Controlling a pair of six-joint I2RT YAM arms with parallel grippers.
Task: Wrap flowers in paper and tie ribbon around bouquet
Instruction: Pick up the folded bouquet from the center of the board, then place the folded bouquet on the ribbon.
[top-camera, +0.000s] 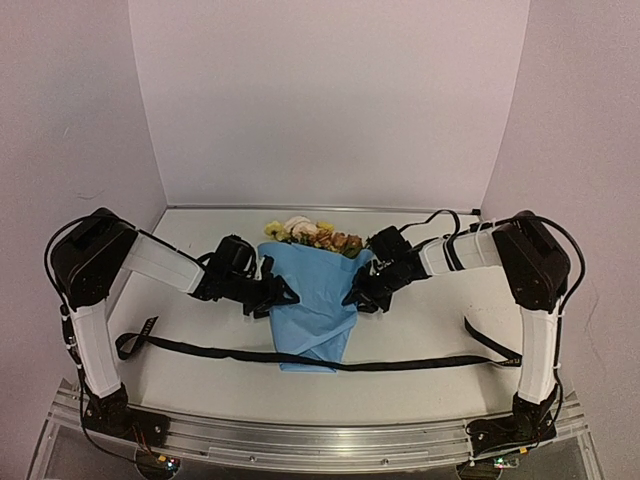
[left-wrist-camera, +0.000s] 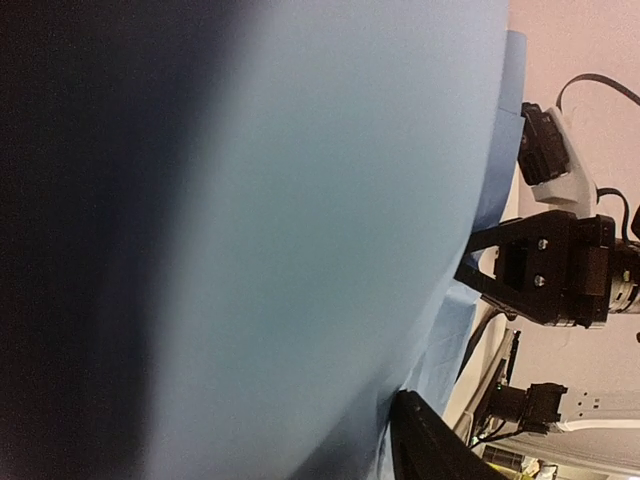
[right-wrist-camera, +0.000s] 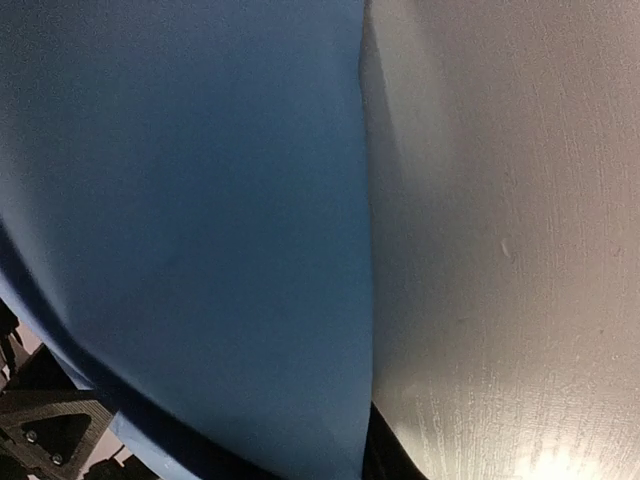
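**Overhead view.** The bouquet (top-camera: 312, 300) lies on the tabletop (top-camera: 200, 385). Its light blue paper (top-camera: 318, 285) is folded into a cone whose narrow end points toward the arm bases. The flowers (top-camera: 312, 237), yellow, cream and rust, project from the cone's wide far end. The ribbon (top-camera: 410, 362) lies stretched flat, crossing the cone's narrow end and running well past it on both sides. The left hand (top-camera: 280, 293) meets the cone's left edge and the right hand (top-camera: 356, 292) meets its right edge. Both sit between the blooms and the ribbon. Only this view shows the flowers, the ribbon and both hands together.

**Left wrist view.** The paper (left-wrist-camera: 320, 200) fills nearly the whole frame, pale blue shading to dark on one side. One finger (left-wrist-camera: 430, 450) of the left hand shows just beside the paper and its partner is hidden, so it cannot be told whether this hand is apart or clamped. Beyond the cone's far edge the right hand (left-wrist-camera: 472, 258) appears, its fingers converging on the paper's margin. Whether they pinch it cannot be told.

**Right wrist view.** The paper (right-wrist-camera: 190, 200) reads as a deeper blue, and bare tabletop (right-wrist-camera: 500, 250) lies directly beside its edge. No other view shows this boundary.
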